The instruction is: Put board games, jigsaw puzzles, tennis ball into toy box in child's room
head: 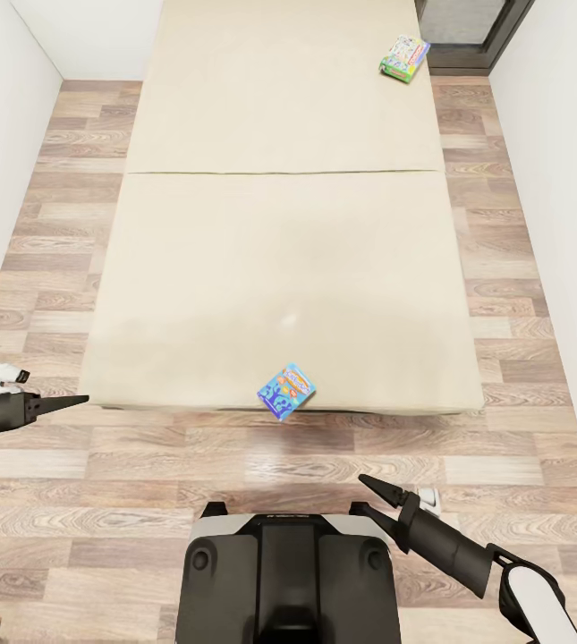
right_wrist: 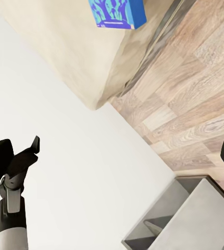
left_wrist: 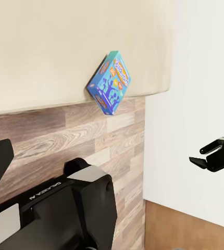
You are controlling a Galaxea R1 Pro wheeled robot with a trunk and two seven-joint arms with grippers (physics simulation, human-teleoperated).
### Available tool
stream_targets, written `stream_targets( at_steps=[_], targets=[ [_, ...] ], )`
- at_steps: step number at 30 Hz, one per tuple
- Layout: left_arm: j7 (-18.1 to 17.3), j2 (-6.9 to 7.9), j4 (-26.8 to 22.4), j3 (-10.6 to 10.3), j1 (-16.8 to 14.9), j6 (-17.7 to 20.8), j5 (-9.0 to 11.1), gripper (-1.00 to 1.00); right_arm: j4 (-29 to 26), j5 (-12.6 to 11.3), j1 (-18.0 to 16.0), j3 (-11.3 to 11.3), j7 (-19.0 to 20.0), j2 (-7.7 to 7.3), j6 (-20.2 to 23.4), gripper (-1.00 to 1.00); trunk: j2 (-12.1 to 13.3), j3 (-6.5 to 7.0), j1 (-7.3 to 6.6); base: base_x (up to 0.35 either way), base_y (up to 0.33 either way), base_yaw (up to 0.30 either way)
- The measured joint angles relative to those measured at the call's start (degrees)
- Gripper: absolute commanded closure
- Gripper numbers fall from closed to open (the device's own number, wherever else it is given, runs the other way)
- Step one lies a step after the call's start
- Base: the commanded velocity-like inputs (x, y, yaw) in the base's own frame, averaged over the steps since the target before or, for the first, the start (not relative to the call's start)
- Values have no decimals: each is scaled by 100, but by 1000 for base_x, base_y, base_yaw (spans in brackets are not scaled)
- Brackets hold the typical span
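Observation:
Two board games lie on the beige bed (head: 234, 268). A blue one (head: 286, 391) rests at the mattress's near edge, slightly overhanging it, and is also seen in the left wrist view (left_wrist: 110, 82) and the right wrist view (right_wrist: 117, 11). A pale green and blue one (head: 404, 58) lies at the far right corner. My left gripper (head: 78, 400) hovers over the floor left of the bed, open and empty. My right gripper (head: 366, 483) hangs over the floor in front of the blue box, open and empty, a wide gap between its fingers (left_wrist: 199, 155).
Wood-plank floor (head: 521, 358) runs in strips along both sides of the bed and in front of it. White walls (head: 2, 134) close in left and right. A dark-framed window (head: 471, 31) stands at the far right. My own base (head: 288, 572) sits just short of the bed.

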Motion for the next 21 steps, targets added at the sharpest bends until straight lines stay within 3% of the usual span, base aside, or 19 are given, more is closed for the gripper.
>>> stream_targets(
  at_steps=[13,21],
  targets=[
    [0,1,0,0,0,-60,0,-100,0,0,0,1,0,8,-10,-100,0,0,1,-113,0,0],
    [0,0,-1,-4,0,-61,0,-100,1,6,0,35,33,0,-359,-100,0,0,2,-80,20,0]
  ],
)
